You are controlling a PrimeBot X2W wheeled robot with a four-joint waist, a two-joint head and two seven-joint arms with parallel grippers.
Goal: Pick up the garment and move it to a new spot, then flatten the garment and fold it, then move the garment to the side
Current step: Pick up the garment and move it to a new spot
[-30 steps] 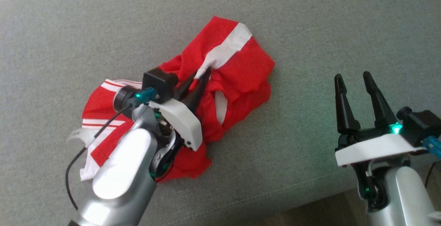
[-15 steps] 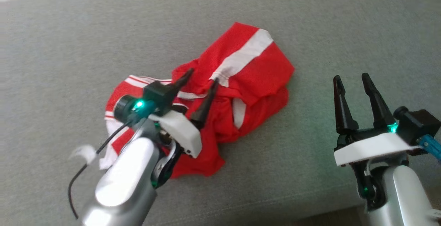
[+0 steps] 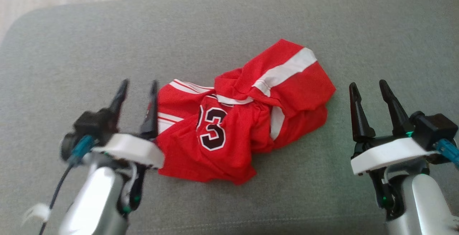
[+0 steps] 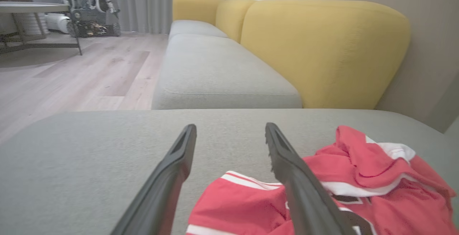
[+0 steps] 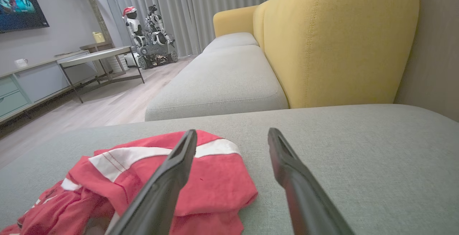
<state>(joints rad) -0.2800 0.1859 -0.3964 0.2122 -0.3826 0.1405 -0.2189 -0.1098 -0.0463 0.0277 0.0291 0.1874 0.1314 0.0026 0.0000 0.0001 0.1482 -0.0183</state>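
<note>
Grey sofa cushion [image 3: 229, 23] carried a crumpled red garment [image 3: 236, 120] lying between the pincers, just right of the left gripper [image 3: 140, 82] and left of the right gripper [image 3: 368, 82]; both stood wide open, holding nothing

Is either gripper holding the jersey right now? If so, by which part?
Nothing is held. The left gripper and right gripper both stand open; the jersey lies crumpled on the cushion.

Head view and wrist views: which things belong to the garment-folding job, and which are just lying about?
Job: red jersey, grey cushion under it, left hand, right hand, both open.
Lying about: yellow backrest, side table, parked robot, wall screen.
</note>
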